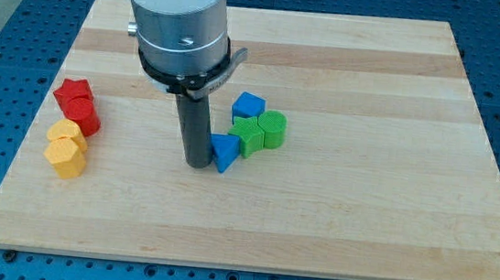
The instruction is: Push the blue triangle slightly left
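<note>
On the wooden desk (334, 222), the blue triangle (225, 151) is taken as the landmark. It is seen a little toward the view's left of the desk's middle, and it is the block lying nearest to the view's bottom in the central group. The tip (197, 163) of the dark rod is placed on the desk directly at the view's left of this triangle, and the rod seems to be touching its left side. No jaws are present on this arm, only the straight rod, so nothing is held.

Far to the view's left of the blue triangle, near the desk's left edge, two yellow blocks (66, 148) are seen touching each other; their exact shapes cannot be told. Just above them, two red blocks (78, 105) are also found pressed together, the upper one looking like a star.

Just to the view's right and slightly above the blue triangle, a green block (248, 136) is touching it, and a second green block (272, 129), rounder in shape, is set against the first one. Above these, farther toward the view's top, a second blue block (248, 106) is lying next to the green ones.
</note>
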